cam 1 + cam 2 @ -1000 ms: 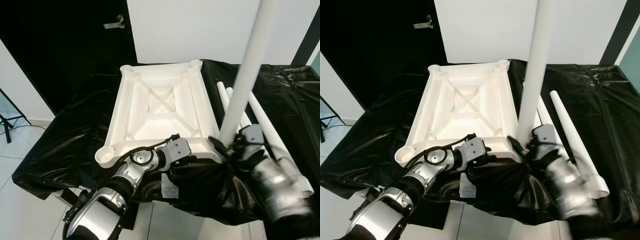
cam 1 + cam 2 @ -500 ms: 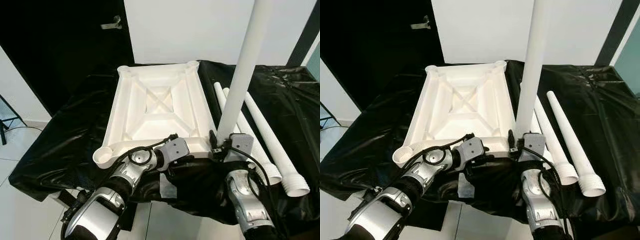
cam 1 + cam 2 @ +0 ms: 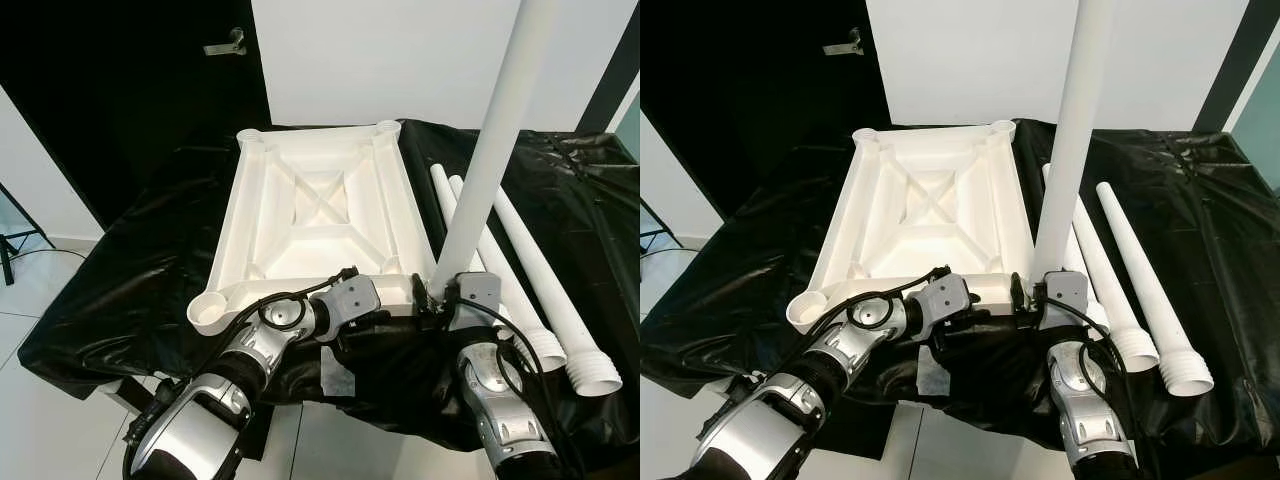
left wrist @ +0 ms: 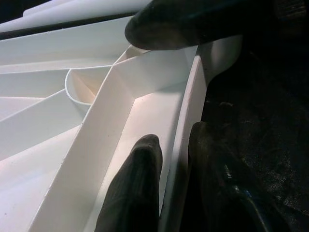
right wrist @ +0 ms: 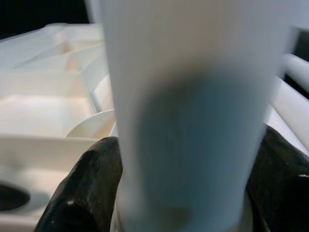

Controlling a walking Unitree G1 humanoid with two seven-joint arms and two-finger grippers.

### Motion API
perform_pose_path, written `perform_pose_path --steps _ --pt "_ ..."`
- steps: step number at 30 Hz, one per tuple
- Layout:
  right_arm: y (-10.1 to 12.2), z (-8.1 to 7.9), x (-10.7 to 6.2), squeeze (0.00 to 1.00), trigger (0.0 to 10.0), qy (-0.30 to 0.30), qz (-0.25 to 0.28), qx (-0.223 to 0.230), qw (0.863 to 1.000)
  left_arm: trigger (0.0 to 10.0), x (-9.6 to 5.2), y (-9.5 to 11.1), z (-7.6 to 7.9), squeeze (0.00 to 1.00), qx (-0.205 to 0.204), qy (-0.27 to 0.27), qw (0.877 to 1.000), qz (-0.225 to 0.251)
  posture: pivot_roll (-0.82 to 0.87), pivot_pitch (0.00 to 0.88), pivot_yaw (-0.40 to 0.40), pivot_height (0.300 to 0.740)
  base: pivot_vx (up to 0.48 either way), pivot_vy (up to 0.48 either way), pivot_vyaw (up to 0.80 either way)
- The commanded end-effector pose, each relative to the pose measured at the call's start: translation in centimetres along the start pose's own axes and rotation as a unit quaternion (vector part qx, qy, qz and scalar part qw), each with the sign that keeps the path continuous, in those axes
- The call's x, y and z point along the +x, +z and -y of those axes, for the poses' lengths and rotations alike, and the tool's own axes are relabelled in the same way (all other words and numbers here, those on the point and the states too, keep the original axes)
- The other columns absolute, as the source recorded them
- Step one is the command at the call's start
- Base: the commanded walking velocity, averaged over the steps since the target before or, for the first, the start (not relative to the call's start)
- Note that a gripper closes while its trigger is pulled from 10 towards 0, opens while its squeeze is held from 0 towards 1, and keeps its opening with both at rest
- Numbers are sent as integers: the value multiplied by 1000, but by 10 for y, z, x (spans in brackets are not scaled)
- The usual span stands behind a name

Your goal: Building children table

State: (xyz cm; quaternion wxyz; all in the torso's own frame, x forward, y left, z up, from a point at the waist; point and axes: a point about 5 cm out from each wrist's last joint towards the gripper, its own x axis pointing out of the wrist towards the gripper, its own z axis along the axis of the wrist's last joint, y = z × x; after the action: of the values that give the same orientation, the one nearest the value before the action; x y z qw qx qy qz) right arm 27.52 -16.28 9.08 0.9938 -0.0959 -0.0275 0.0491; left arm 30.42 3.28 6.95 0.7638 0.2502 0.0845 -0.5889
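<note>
on the black-draped table, the upside-down tabletop (image 3: 320, 215) looks light, stiff, slick plastic. left gripper (image 4: 166, 193) pinches its near rim; right gripper (image 3: 1052, 292) clamps the upright leg (image 3: 1075, 140) low at the corner socket, best spot for a long lever

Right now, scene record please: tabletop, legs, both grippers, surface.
tabletop: white, upside down, ribs up, on black sheet
upright leg: stands at tabletop's near right corner, slightly tilted
spare legs: three lying on the sheet, right of tabletop
left gripper: fingers pinch tabletop's near rim
right gripper: fingers clamp base of upright leg
black sheet: glossy, wrinkled, covers the work surface
</note>
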Motion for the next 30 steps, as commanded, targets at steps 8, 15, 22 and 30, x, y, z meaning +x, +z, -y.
perform_pose_path --steps 8,15,22,30 --pt "20 15 16 0 6549 219 14 -80 972 10000 0 -46 43 0 -65 -92 989 -94 -45 0 20 740 0 0 0" --pt "16 18 8 0 0 281 -22 -43 958 10000 0 -47 43 0 -67 -88 989 -93 -37 0 13 740 0 0 0" --pt "9 20 10 0 0 267 -40 -8 963 10000 -2 -48 43 0 -68 -88 989 -94 -34 0 17 740 0 0 0" --pt "-4 15 4 0 0 -7 -28 68 997 10000 -2 -47 41 0 -66 -88 989 -94 -32 0 17 740 0 0 0"
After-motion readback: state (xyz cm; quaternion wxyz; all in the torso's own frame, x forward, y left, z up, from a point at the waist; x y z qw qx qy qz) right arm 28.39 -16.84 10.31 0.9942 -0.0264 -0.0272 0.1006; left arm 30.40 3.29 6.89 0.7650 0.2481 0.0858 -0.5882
